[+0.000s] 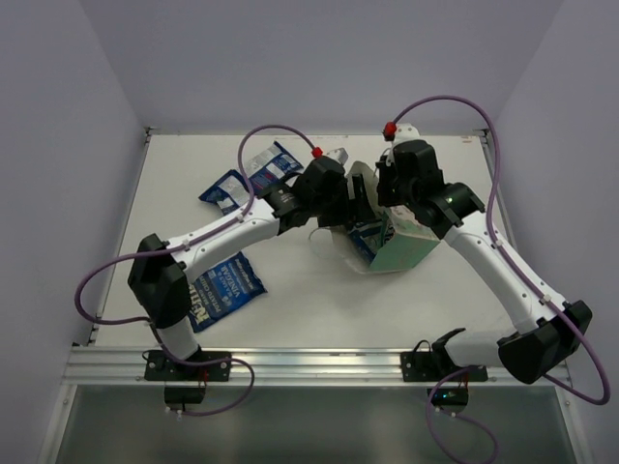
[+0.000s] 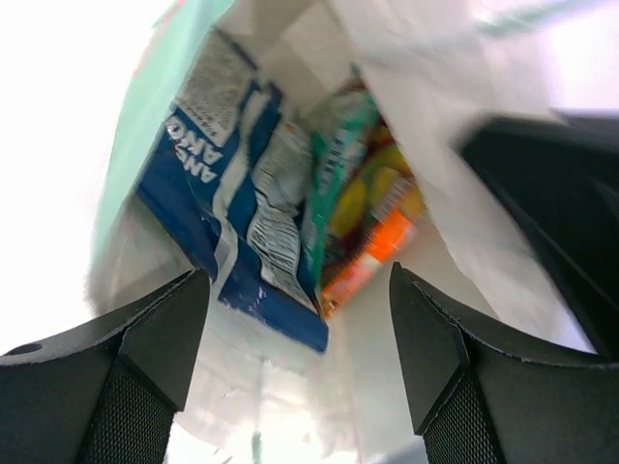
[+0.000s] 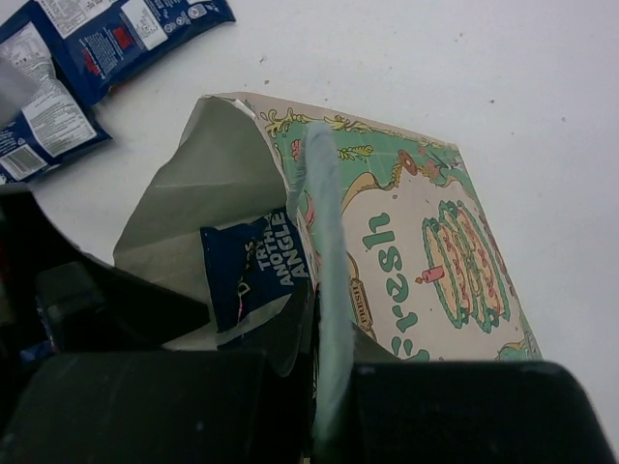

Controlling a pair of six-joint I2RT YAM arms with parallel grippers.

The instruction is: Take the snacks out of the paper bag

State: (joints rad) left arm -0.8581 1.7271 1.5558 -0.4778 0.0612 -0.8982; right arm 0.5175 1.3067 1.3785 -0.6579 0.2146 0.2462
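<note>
The mint-green paper bag (image 1: 406, 246) lies on its side at mid-table, its mouth facing left. My right gripper (image 1: 389, 205) is shut on the bag's upper wall edge (image 3: 324, 290) and holds the mouth open. My left gripper (image 1: 354, 201) is open and empty at the mouth (image 2: 300, 280), its fingers apart just inside the white lining. Inside the bag lie a blue-and-white packet (image 2: 242, 213), a teal packet (image 2: 338, 155) and an orange packet (image 2: 387, 237). The right wrist view shows a dark blue packet (image 3: 256, 266) in the mouth.
Three blue packets lie out on the table: two at the back left (image 1: 227, 188) (image 1: 271, 162) and one at the front left (image 1: 224, 283). Two of them show in the right wrist view (image 3: 126, 29) (image 3: 39, 121). A white string handle (image 1: 324, 237) lies by the mouth.
</note>
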